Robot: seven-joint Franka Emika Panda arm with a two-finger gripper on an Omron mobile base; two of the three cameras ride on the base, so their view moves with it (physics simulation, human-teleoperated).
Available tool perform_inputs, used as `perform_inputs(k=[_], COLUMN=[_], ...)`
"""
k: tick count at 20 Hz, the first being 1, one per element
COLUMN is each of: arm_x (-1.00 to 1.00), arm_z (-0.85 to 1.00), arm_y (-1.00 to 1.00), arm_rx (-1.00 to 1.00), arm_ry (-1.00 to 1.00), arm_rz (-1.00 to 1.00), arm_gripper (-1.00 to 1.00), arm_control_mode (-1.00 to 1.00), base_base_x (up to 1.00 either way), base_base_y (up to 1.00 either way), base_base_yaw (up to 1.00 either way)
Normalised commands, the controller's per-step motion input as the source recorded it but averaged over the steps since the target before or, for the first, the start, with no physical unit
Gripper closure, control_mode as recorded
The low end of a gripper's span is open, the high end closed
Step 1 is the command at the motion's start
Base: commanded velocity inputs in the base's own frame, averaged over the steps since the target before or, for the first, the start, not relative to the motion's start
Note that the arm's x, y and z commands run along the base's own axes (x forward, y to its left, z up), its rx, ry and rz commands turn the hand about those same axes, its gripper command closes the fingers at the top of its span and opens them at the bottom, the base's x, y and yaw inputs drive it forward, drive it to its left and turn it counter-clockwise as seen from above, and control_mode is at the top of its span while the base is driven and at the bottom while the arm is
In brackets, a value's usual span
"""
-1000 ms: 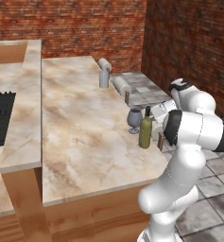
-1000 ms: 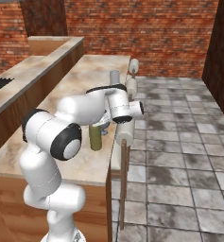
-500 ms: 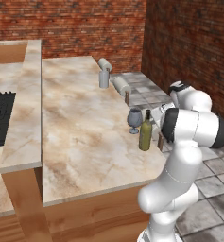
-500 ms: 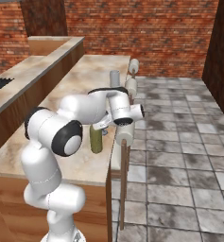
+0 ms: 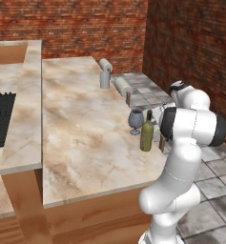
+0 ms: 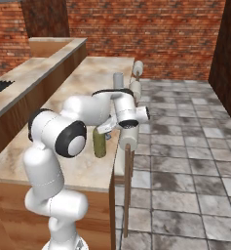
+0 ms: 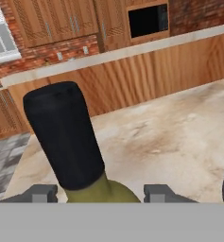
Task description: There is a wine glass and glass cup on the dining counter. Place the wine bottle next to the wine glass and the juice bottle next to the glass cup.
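Note:
The olive-green wine bottle (image 5: 147, 133) stands upright on the dining counter (image 5: 86, 143), just right of the stemmed dark wine glass (image 5: 135, 120) and near the counter's right edge. My gripper (image 7: 100, 193) is open around the wine bottle (image 7: 97, 191); its fingertips (image 7: 160, 193) flank the bottle's shoulder, and the dark neck rises in front of the hand camera. In the right base view my forearm covers the top of the wine bottle (image 6: 100, 142). The pale glass cup (image 5: 105, 80) stands farther back along the same edge, also glass cup (image 6: 118, 80). The juice bottle is out of view.
White-cushioned stools (image 5: 122, 87) on wooden posts line the counter's floor side, one stool (image 6: 128, 138) right beside my hand. A raised tier (image 5: 28, 109) runs along the counter's left. Beyond it lies a dark cooktop (image 5: 0, 119). Tiled floor (image 6: 185, 161) lies to the right.
My arm's upper links have shifted slightly around the hand. The wine bottle has shifted slightly toward the counter's near end; the wine glass stands where it stood a second ago.

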Motion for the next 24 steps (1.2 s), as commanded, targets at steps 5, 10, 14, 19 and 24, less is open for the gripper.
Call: perform_inputs(k=[5, 10, 14, 19, 24], arm_x=[0.2, 0.14, 0.07, 0.05, 0.07], arm_z=[0.0, -0.03, -0.26, -0.31, -0.3], arm_y=[-0.06, -0.03, 0.0, 0.0, 0.0], arm_rx=[0.0, 0.0, 0.0, 0.01, 0.0], arm_ry=[-0.04, -0.02, 0.0, 0.0, 0.0], arm_rz=[0.03, 0.02, 0.0, 0.0, 0.0], arm_gripper=[1.0, 1.0, 1.0, 1.0, 1.0], arm_control_mode=[-1.0, -1.0, -1.0, -1.0, -1.0], base_base_x=[0.0, 0.0, 0.0, 0.0, 0.0], base_base_y=[0.0, 0.0, 0.0, 0.0, 0.0], base_base_yaw=[0.0, 0.0, 0.0, 0.0, 0.0])
